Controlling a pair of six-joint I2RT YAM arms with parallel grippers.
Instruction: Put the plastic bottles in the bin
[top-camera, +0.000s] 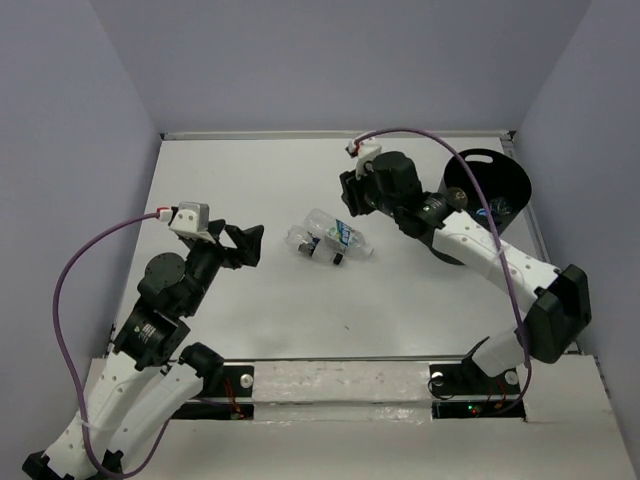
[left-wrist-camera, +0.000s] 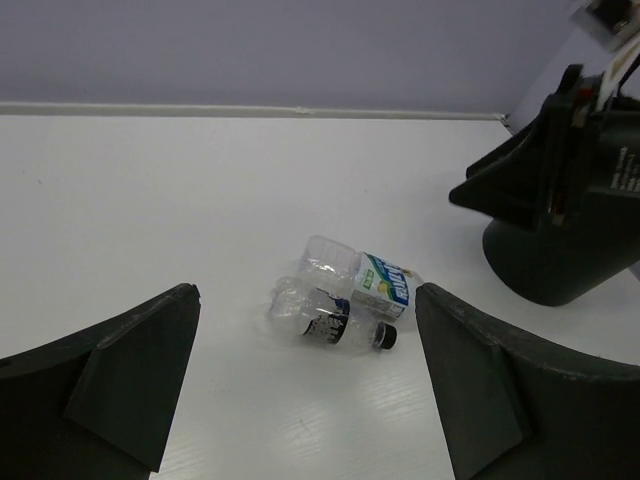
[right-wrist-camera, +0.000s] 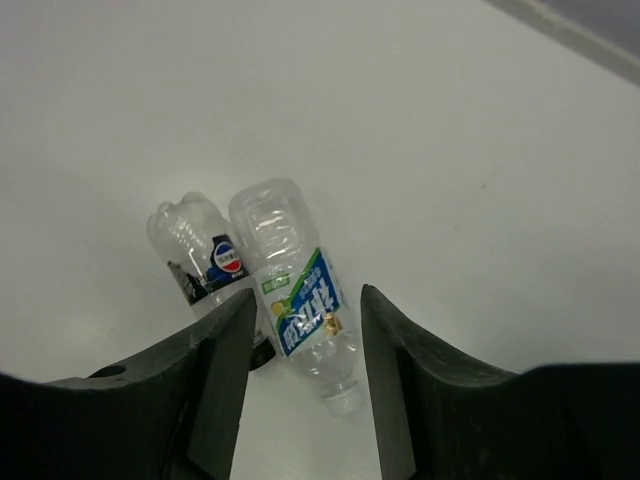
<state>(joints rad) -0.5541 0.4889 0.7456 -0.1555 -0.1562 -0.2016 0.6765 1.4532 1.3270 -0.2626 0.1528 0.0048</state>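
Clear glossy plastic blue-labelled bottle (left-wrist-camera: 375, 282) and black-capped bottle (left-wrist-camera: 322, 315), smooth matt white table (left-wrist-camera: 150, 200), matt black plastic bin (top-camera: 516, 180).

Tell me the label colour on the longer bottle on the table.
Its label is blue, green and white; the right wrist view shows it best.

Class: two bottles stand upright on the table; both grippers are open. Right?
No. The two bottles lie on their sides, as the left wrist view shows. They are on the table, and the left gripper and right gripper are open.
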